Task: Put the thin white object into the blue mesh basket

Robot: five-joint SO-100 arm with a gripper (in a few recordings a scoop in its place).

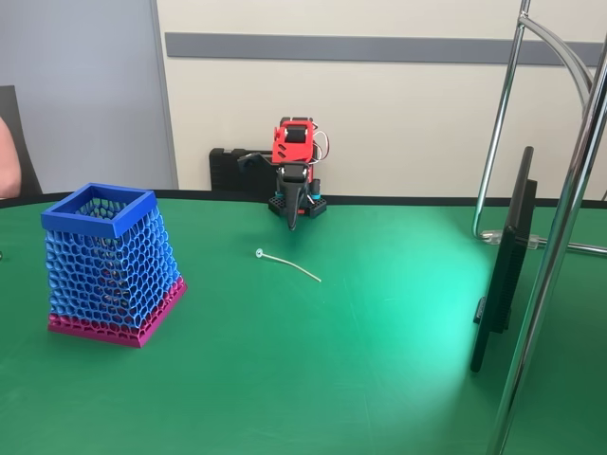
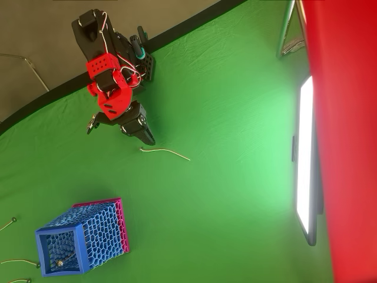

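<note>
Overhead view records the thin white strip with a small loop at one end lying flat on the green cloth-covered table, toward the table's black-trimmed far edge and well apart from the blue honeycomb-mesh basket with a solid square rim and magenta base. The basket stands near the table's left edge as the fixed view shows it, upright, its opening unobstructed. The red-and-black arm's dark two-finger gripper points downward just beside the strip's looped end, not touching it. In the fixed view the gripper hangs above the table behind the strip; its fingers appear drawn together, holding nothing.
</note>
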